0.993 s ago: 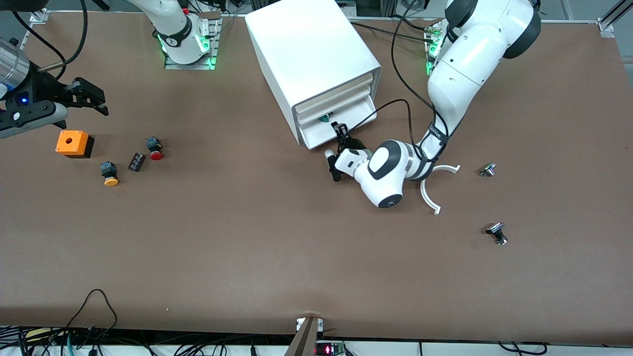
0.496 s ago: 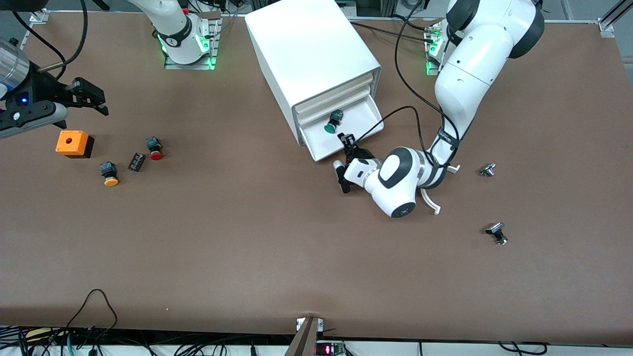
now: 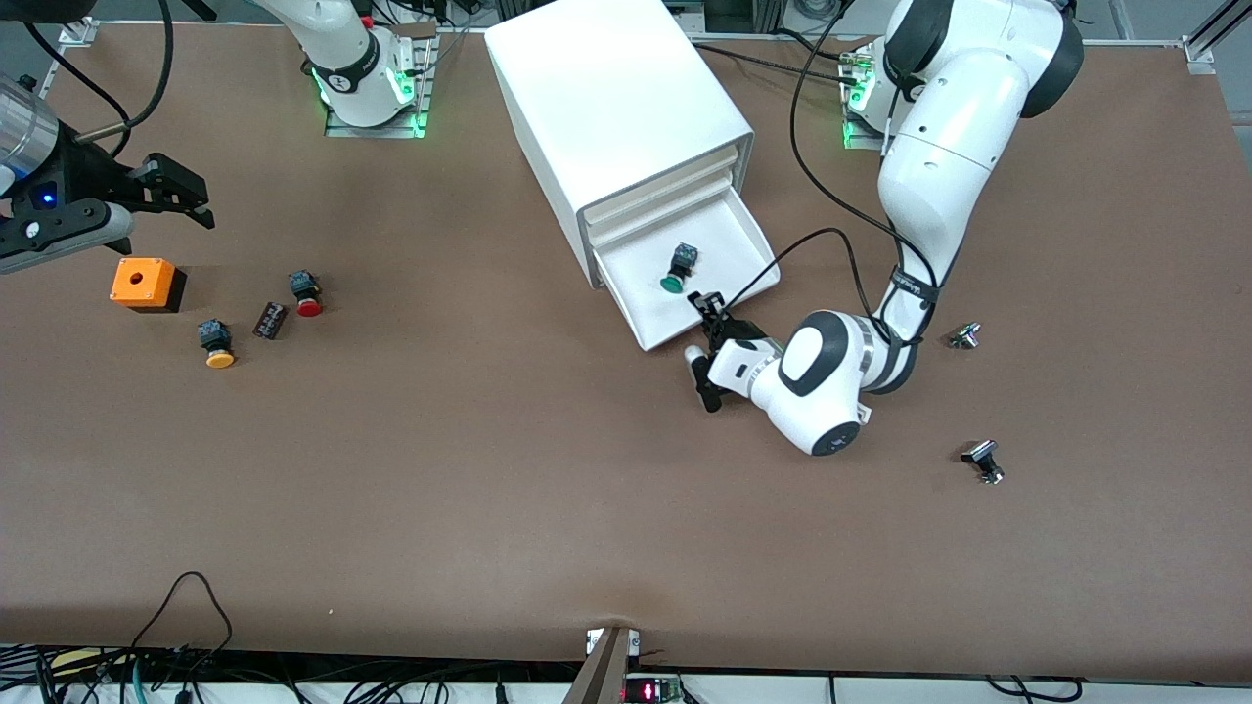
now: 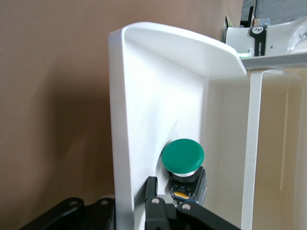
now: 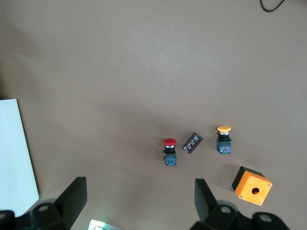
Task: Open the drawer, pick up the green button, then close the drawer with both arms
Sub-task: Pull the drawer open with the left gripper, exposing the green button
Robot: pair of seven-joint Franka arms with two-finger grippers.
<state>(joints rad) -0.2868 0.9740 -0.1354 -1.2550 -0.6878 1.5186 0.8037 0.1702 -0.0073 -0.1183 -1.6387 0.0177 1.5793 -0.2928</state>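
The lowest drawer [image 3: 729, 235] of the white cabinet [image 3: 611, 93] stands pulled out. The green-capped button [image 3: 677, 269] lies on its side in the drawer, near the front wall. My left gripper [image 3: 706, 330] is shut on the drawer's front wall, one finger inside and one outside. In the left wrist view the gripper [image 4: 115, 197] straddles the drawer wall [image 4: 136, 110], with the button [image 4: 183, 163] just past the inner finger [image 4: 152, 189]. My right gripper [image 3: 205, 202] waits open and empty in the air over the right arm's end of the table; it also shows in the right wrist view [image 5: 139, 194].
An orange box [image 3: 145, 284], a yellow-capped button [image 3: 217, 347], a red-capped button [image 3: 306, 293] and a small black block [image 3: 269, 320] lie at the right arm's end. Two small metal parts [image 3: 965, 335] [image 3: 983, 462] lie at the left arm's end.
My left gripper has drawn the lowest drawer farther out toward the front camera. The green button came into full view with it. The right arm has not moved.
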